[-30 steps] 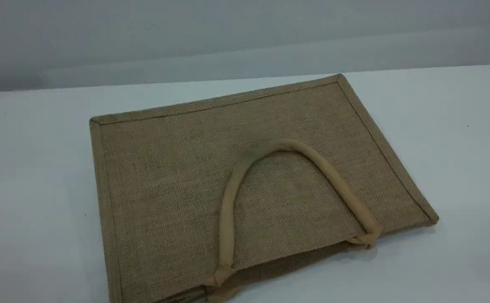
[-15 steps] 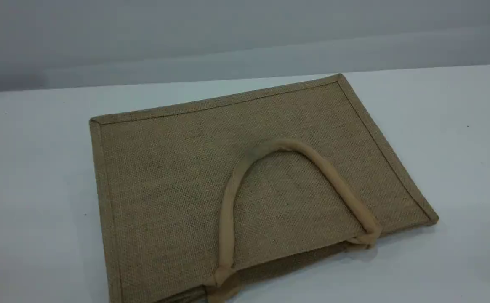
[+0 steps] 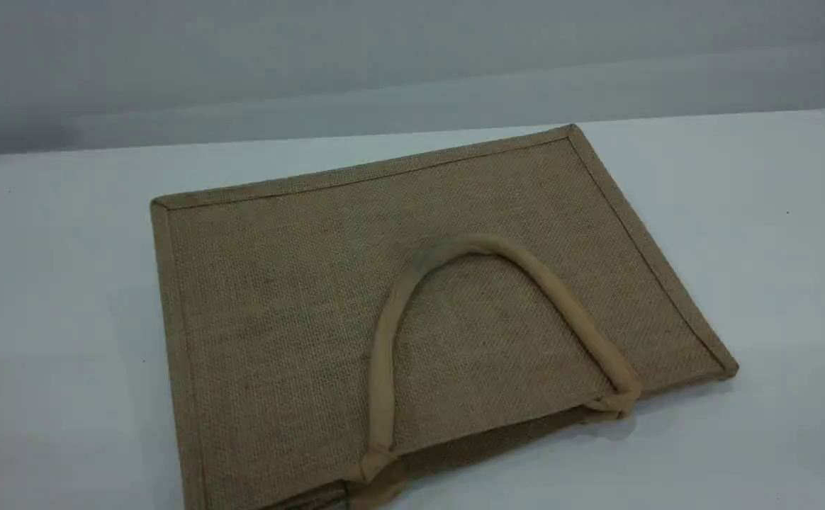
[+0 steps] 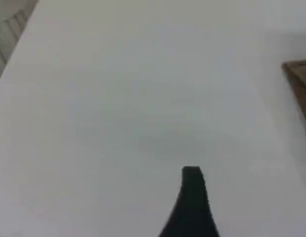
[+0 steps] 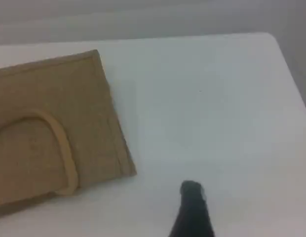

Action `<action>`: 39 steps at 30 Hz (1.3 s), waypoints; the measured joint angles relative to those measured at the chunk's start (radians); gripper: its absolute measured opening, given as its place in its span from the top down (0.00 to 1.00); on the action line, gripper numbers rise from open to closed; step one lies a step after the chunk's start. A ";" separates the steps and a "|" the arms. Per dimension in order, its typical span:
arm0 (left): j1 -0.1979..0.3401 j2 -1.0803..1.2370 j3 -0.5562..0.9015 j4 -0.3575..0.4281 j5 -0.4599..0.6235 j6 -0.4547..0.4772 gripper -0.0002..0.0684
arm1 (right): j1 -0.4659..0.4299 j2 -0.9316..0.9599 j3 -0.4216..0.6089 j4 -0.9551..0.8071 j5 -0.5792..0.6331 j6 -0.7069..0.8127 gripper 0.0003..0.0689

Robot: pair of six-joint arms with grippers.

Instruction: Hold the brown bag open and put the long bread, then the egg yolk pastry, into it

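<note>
The brown bag [image 3: 299, 304] lies flat on the white table, its mouth toward the near edge, with one looped handle [image 3: 382, 368] resting on top. The right wrist view has the bag [image 5: 44, 98] at the left, and one dark fingertip [image 5: 192, 210] of my right gripper hovers over bare table to its right. In the left wrist view only a corner of the bag [image 4: 301, 79] shows at the right edge, and one dark fingertip [image 4: 192, 202] of my left gripper is over bare table. Neither gripper holds anything. The long bread and the egg yolk pastry are out of view.
The white table [image 3: 65, 319] runs back to a grey wall [image 3: 412, 64]. Its right edge [image 5: 291, 69] shows in the right wrist view, its left edge [image 4: 15, 49] in the left wrist view.
</note>
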 joint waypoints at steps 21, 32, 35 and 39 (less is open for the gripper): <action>-0.001 -0.143 0.026 -0.040 -0.024 -0.020 0.24 | 0.000 0.000 0.000 0.000 0.000 0.001 0.31; -0.003 -0.142 0.024 -0.040 -0.023 -0.019 0.24 | 0.000 0.000 0.000 0.000 0.000 0.000 0.31; -0.003 -0.142 0.024 -0.041 -0.023 -0.019 0.24 | 0.000 0.000 0.000 0.000 0.000 0.000 0.31; -0.003 -0.142 0.024 -0.041 -0.023 -0.019 0.24 | 0.000 0.000 0.000 0.000 0.000 0.000 0.31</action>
